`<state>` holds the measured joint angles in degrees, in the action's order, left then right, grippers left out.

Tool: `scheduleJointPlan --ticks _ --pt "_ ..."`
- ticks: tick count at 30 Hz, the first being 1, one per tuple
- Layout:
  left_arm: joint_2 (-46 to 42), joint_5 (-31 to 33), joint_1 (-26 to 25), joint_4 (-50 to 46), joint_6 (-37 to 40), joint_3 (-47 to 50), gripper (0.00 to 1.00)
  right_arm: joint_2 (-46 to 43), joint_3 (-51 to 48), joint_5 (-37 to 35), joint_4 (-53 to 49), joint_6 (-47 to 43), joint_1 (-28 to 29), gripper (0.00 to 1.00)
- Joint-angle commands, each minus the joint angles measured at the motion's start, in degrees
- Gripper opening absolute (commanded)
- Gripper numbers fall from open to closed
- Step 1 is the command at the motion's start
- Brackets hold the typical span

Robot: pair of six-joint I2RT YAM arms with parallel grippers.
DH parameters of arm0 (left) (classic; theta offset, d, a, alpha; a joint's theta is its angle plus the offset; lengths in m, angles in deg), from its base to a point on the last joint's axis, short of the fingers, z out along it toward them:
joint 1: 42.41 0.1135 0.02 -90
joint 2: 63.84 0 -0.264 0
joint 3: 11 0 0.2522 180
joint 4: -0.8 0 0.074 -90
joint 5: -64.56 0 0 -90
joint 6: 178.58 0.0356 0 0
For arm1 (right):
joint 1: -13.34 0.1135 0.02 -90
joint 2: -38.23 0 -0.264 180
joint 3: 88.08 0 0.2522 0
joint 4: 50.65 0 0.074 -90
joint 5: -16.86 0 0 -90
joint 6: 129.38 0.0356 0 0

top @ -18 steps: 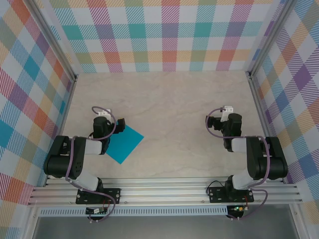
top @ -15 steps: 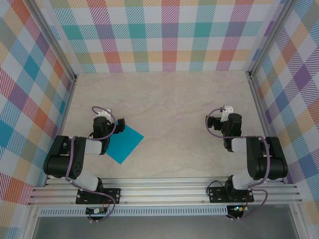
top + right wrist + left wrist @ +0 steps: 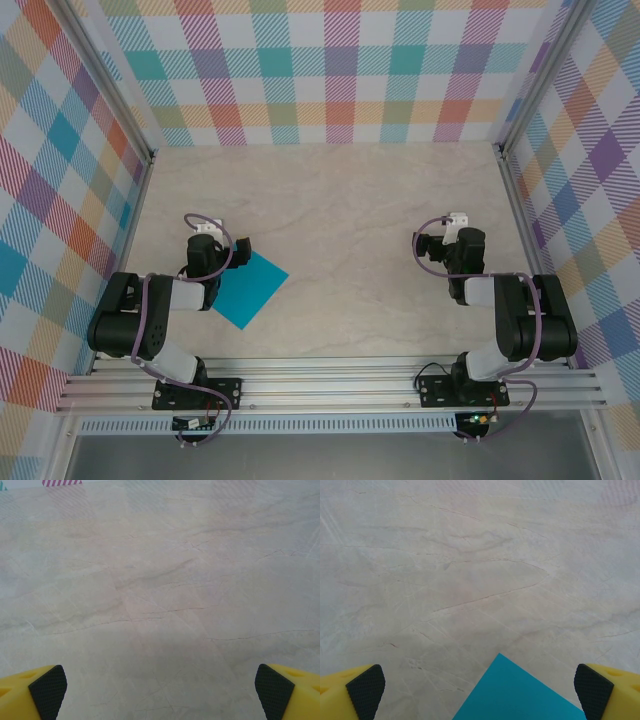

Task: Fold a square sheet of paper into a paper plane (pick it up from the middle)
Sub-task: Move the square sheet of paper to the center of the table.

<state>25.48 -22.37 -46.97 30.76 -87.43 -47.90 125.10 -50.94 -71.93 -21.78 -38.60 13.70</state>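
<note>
The square sheet of paper (image 3: pixel 250 288) is teal-blue and lies flat on the marble table, turned like a diamond, at the left near the front. Its left corner is hidden under my left arm. My left gripper (image 3: pixel 212 243) hovers just beyond the sheet's upper left edge, jaws open and empty. In the left wrist view one sharp corner of the sheet (image 3: pixel 520 695) pokes up between the yellow fingers (image 3: pixel 366 690), touching neither. My right gripper (image 3: pixel 436 248) stands open over bare table on the right, far from the sheet; its black-padded fingertips (image 3: pixel 47 691) frame plain marble.
Checked fabric walls (image 3: pixel 330 70) with aluminium posts close in the table on three sides. An aluminium rail (image 3: pixel 330 385) at the near edge carries both arm bases. Bare marble (image 3: pixel 340 220) stretches between the two arms and toward the back wall.
</note>
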Motion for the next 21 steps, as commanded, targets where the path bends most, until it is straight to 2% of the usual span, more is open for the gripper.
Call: scheduleJointPlan --ticks 1,6,10,12,15,18,21 --pt "0.35 0.62 0.91 2.78 0.74 -0.91 1.00 0.58 1.21 1.44 2.10 -0.43 -0.32 1.00" --pt "-4.34 2.29 0.84 -1.39 -0.08 -1.19 1.00 0.08 1.05 2.25 2.02 -0.78 -0.34 1.00" --pt "-12.31 5.39 0.90 -15.47 -4.80 -4.27 1.00 -2.81 1.68 -0.37 -1.52 0.11 -0.25 1.00" --pt "-16.02 5.87 0.95 -18.96 -7.62 -4.21 1.00 -6.75 4.79 -1.82 -12.22 1.77 -0.21 1.00" --pt "-22.49 6.31 0.88 -24.41 -10.65 -3.76 1.00 -13.02 9.05 1.26 -27.46 4.57 -0.27 1.00" --pt "-28.43 9.96 0.95 -34.57 -19.45 -5.97 1.00 -20.23 12.07 2.71 -42.67 10.78 -0.27 0.99" --pt "-33.41 6.15 0.92 -44.48 -23.51 -8.26 1.00 -26.98 14.60 7.95 -55.03 18.36 -0.20 1.00"
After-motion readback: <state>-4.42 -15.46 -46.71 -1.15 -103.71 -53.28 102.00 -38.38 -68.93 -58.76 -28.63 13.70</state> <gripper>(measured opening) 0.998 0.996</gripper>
